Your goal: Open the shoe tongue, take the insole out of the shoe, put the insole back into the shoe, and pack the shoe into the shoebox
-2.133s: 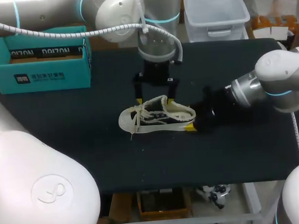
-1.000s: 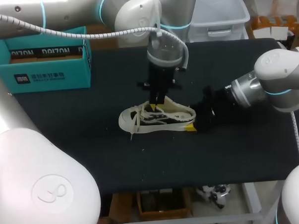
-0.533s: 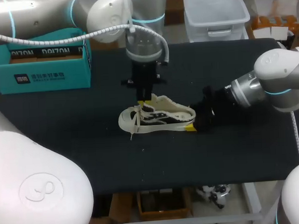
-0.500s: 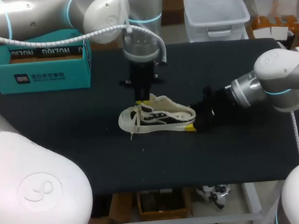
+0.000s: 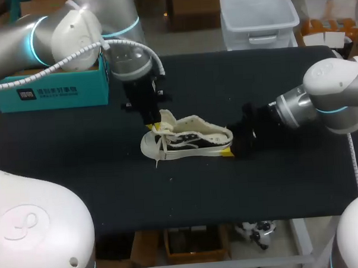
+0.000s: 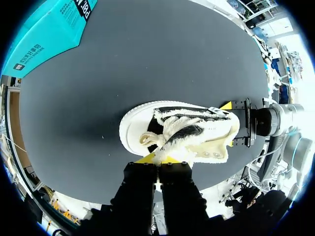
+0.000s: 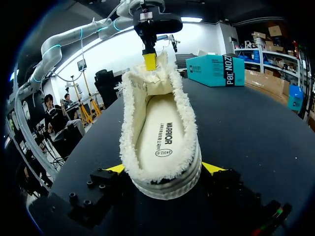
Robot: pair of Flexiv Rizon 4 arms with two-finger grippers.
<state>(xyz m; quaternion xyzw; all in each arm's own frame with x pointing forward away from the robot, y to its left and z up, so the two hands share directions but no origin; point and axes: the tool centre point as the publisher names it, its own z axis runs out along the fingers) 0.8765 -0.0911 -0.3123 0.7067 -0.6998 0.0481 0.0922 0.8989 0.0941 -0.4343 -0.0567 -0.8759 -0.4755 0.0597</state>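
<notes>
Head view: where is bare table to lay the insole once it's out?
Bare: the black table's near strip, in front of the white fleece-lined sneaker, and its far right corner behind the right gripper. Crowded: between the teal cardboard shoebox and sneaker, where the left gripper pinches the tongue.

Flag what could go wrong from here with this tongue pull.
1. The left claw pinches only the edge of the tongue; it may slip out, letting the tongue flop back over the insole.
2. The right claw clamps just the heel of the shoe; more pull toward the toe could drag or twist it free.
3. Loose laces lie right by the left claw and might snag.
</notes>
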